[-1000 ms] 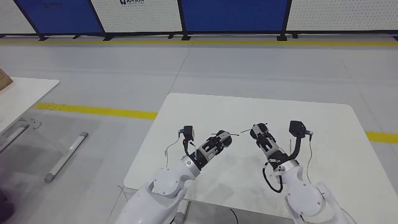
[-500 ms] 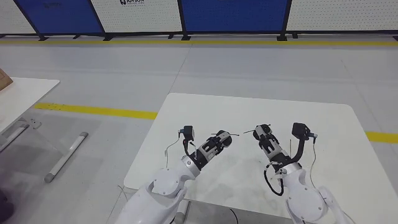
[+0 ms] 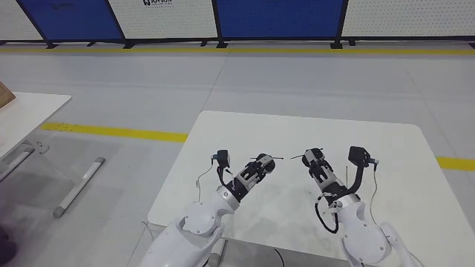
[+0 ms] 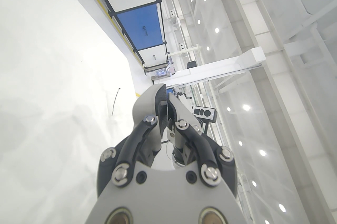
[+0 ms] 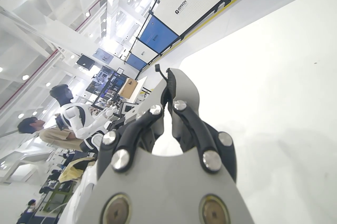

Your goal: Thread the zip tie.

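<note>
Precariously, the zip tie (image 5: 157,68) is pinched by the right gripper (image 5: 168,75), at three o'clock of the pressed-together left gripper (image 4: 166,93), where its head could be missed through slight misalignment.

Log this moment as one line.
left gripper shut | right gripper shut on zip tie, head protruding | spare tie on table

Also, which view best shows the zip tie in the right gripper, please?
The right wrist view: the zip tie pokes out, head first, past the shut right gripper. The top view gives a thin dark line at that gripper's tip. In the left wrist view the left gripper blocks it.
</note>
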Controlling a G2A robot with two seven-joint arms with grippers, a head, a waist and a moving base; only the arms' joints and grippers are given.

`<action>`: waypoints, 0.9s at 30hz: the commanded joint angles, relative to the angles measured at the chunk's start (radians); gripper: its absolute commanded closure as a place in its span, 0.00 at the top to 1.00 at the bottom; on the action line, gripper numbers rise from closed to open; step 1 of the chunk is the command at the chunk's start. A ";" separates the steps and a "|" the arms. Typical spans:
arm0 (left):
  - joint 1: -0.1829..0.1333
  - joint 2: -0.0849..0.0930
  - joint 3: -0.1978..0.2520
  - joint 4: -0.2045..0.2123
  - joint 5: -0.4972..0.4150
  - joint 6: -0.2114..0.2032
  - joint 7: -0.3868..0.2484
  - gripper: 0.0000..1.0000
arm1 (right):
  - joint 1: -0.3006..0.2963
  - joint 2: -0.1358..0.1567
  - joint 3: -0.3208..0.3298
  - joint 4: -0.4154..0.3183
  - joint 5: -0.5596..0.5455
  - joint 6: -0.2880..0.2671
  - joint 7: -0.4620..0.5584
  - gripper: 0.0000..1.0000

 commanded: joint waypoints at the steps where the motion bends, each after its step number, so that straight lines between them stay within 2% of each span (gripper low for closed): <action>1: 0.000 0.000 0.000 0.000 0.000 0.000 0.000 0.00 | 0.001 -0.001 -0.004 -0.003 0.000 -0.014 0.008 0.00; 7: 0.000 0.000 0.000 0.000 0.000 0.000 0.000 0.00 | 0.017 -0.009 -0.019 0.009 -0.009 -0.014 0.001 0.00; 20: 0.000 0.000 0.000 0.000 0.000 0.000 0.000 0.00 | 0.047 -0.026 -0.057 0.045 -0.066 0.023 -0.004 0.00; 27: 0.000 0.000 0.000 0.000 0.000 0.000 0.000 0.00 | 0.039 -0.030 -0.045 0.038 -0.068 0.020 -0.018 0.00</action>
